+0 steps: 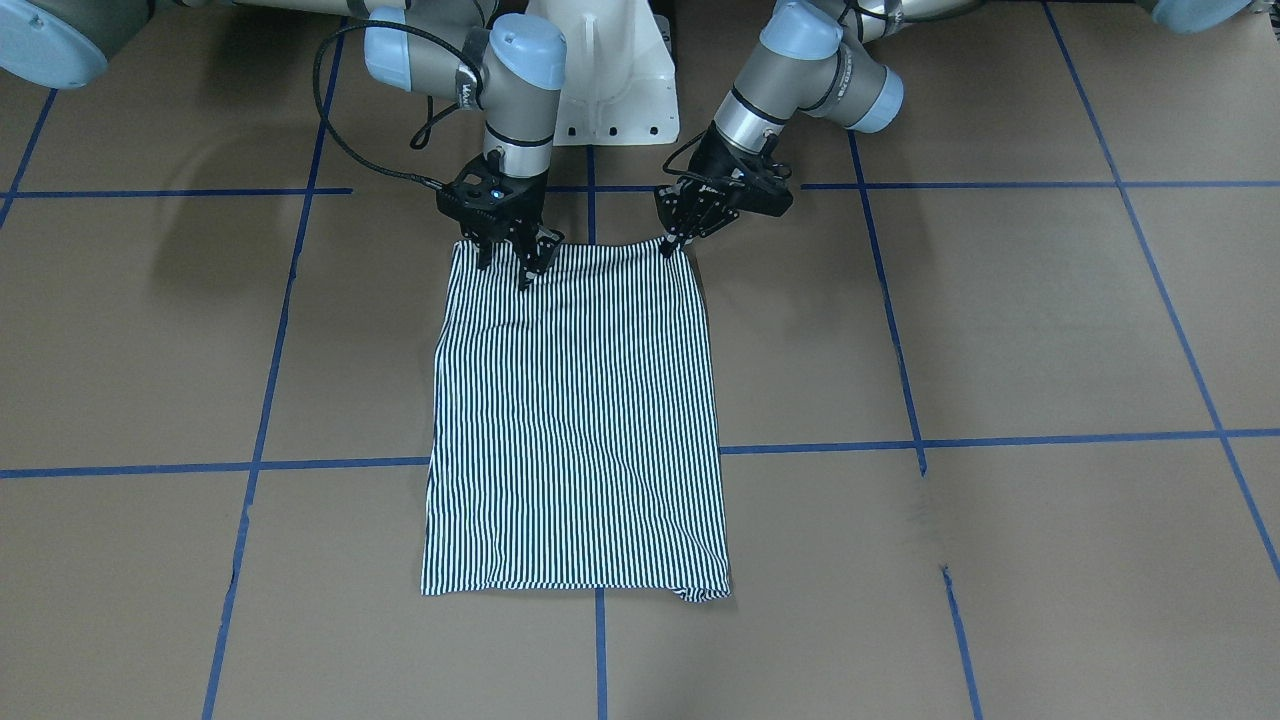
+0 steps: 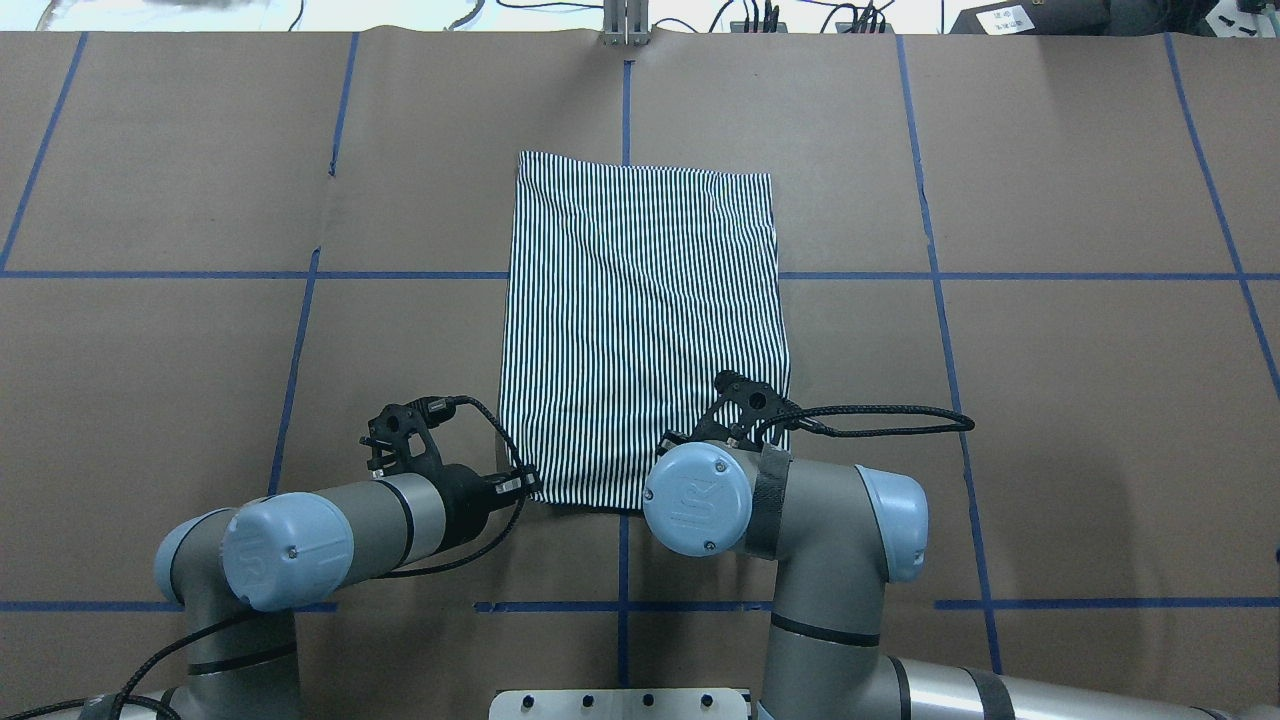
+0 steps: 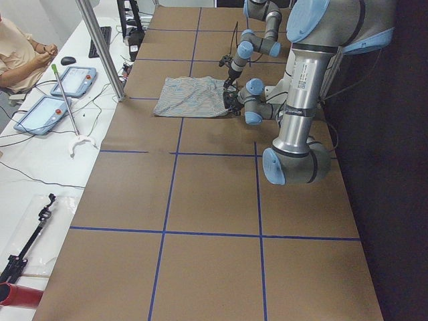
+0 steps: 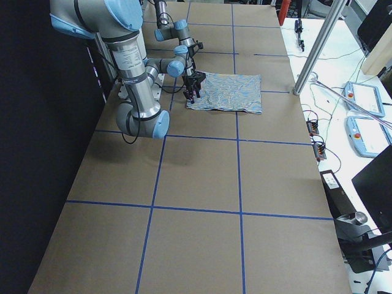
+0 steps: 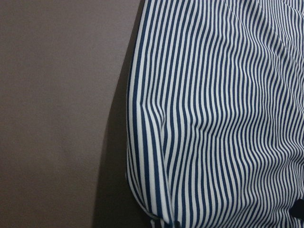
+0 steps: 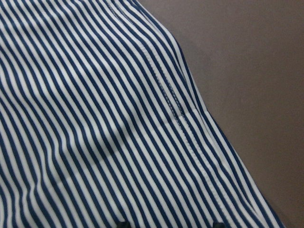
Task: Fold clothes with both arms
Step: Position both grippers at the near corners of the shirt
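Observation:
The striped shirt (image 1: pixel 575 400) lies folded into a tall rectangle in the middle of the table (image 1: pixel 1000 320), also seen in the overhead view (image 2: pixel 640 330). Both arms reach its edge nearest the robot. My left gripper (image 1: pixel 672 245) is shut on that edge's corner, and the left wrist view shows the cloth (image 5: pixel 213 118) lifted a little, with shadow under it. My right gripper (image 1: pixel 508 268) stands open at the other corner, fingers spread and tips down on the cloth. In the right wrist view a stitched hem (image 6: pixel 175 104) runs along the shirt's border.
The white pedestal base (image 1: pixel 610 80) stands just behind the grippers. Blue tape lines (image 1: pixel 900 440) grid the brown tabletop. Off the far edge a metal pole (image 3: pixel 100 47) rises, with tablets (image 3: pixel 73 80), cables and a seated person (image 3: pixel 17 53) beyond it.

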Action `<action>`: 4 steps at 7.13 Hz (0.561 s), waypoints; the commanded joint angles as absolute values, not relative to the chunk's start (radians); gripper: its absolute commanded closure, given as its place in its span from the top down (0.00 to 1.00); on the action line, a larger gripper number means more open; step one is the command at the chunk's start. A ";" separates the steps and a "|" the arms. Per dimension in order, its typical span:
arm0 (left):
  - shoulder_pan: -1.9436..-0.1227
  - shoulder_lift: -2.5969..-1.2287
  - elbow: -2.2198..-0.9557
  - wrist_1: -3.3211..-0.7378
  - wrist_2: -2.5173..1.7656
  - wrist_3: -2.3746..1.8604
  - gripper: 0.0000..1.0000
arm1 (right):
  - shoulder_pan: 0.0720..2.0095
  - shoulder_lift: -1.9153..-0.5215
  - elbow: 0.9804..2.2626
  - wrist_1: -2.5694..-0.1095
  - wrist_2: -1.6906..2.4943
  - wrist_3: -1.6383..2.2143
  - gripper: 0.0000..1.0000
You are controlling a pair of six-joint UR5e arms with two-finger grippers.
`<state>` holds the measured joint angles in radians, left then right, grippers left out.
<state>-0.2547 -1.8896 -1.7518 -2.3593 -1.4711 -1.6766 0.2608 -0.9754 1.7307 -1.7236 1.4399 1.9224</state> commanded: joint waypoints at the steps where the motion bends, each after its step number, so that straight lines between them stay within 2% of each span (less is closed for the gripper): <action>1: -0.255 -1.890 -1.753 -2.359 -1.471 -1.677 0.00 | 0.259 -0.974 1.727 -1.723 1.442 1.928 0.00; 4: -0.255 -1.890 -1.753 -2.359 -1.471 -1.677 0.00 | 0.261 -0.966 1.736 -1.720 1.442 1.930 0.00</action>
<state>-0.2547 -1.8899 -1.7533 -2.3592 -1.4711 -1.6766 0.2606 -0.9719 1.7264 -1.7210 1.4418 1.9294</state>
